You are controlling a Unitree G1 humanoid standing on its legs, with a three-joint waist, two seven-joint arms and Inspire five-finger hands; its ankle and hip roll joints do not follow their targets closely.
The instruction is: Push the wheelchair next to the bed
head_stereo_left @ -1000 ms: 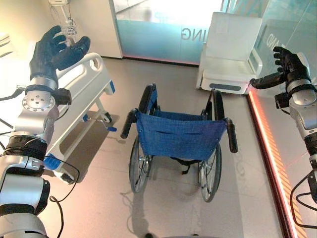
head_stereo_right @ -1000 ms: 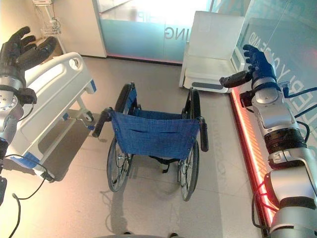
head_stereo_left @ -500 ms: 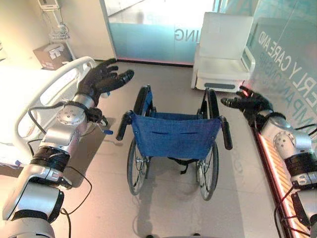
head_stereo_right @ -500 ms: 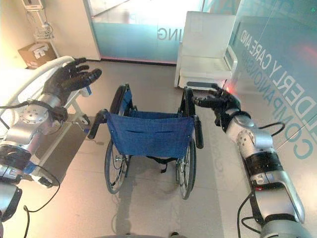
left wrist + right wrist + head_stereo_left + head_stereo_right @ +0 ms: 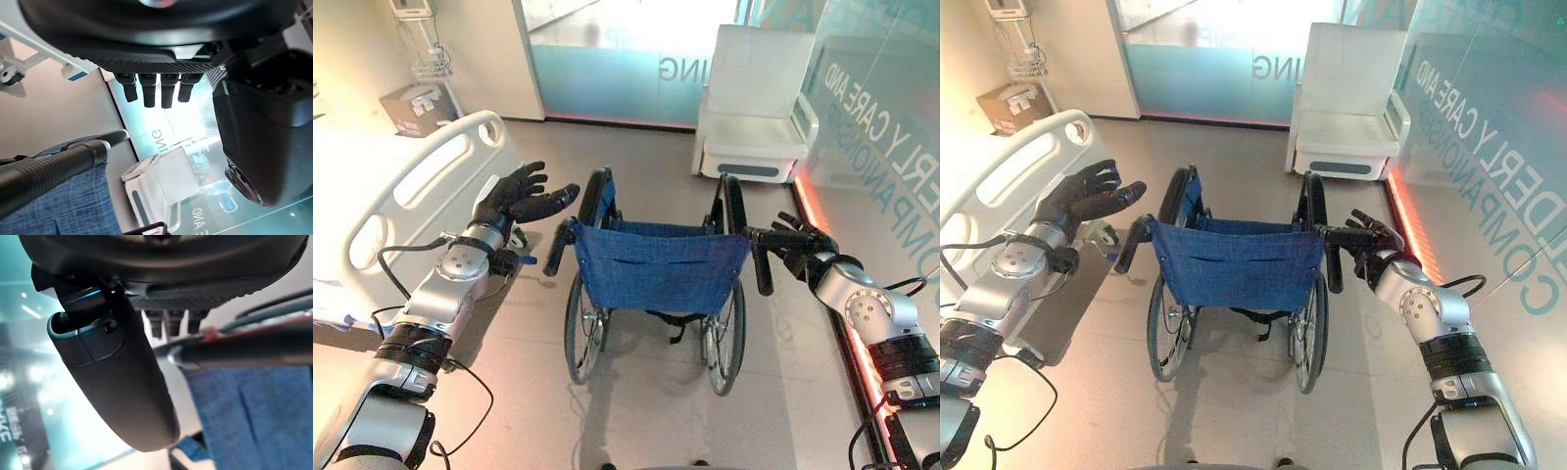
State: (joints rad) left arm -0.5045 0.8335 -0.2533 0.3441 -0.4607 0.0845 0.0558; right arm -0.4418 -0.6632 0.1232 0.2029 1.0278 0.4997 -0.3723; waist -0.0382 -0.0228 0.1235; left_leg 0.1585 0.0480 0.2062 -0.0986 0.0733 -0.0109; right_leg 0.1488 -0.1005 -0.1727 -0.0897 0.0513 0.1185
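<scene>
Wheelchair: the blue-fabric, black-framed folding wheelchair (image 5: 658, 269) stands on the floor beside the white hospital bed (image 5: 406, 196), not yet alongside it, back towards the robot.
Left hand (image 5: 514, 199): fingers spread, just outside the left black push handle (image 5: 560, 246), apart from it.
Right hand (image 5: 798, 245): fingers loosely open, nearly touching the right black push handle (image 5: 762, 266); nearer of the two.
Handles' axis: pointing back toward the robot.

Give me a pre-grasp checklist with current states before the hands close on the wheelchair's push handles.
1. Left hand open, fingers straight: ok.
2. Right hand open: ok.
3. Left push handle held: not ok, the left hand is above and beside it, apart.
4. Right push handle held: not ok, the right hand is just beside it, fingers not curled round.
5. Wheelchair upright on its wheels: ok.
6. Bed to the wheelchair's left, bare floor between: ok.
</scene>
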